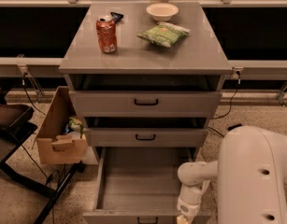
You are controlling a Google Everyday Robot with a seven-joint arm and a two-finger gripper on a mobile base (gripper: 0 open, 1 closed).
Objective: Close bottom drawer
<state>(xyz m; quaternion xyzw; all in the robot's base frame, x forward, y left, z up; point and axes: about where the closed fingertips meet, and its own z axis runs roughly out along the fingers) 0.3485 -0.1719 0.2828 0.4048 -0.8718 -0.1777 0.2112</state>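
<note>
Bottom drawer (138, 181), the lowest long grey tray of the grey three-drawer cabinet (143, 59), stands pulled well out toward the camera. Its inside is bare, and its flat front with the small black handle lies at the lower edge of view. The middle grey drawer (145, 137) and the upper grey drawer (145, 102) sit slightly proud of the carcass.

The white arm's gripper (182, 217) is low at the right end of the open drawer's front, at or just beside its top edge. Contact cannot be confirmed, and whether the gripper is clenched or released cannot be told.

Judgement: this placement suits a push on the front panel, inward toward the cabinet.

A red drinks can (106, 34), a green snack bag (163, 33) and a white bowl (162, 11) rest on top. A hard push may jolt the upright can. Closing is judged not yet begun.
</note>
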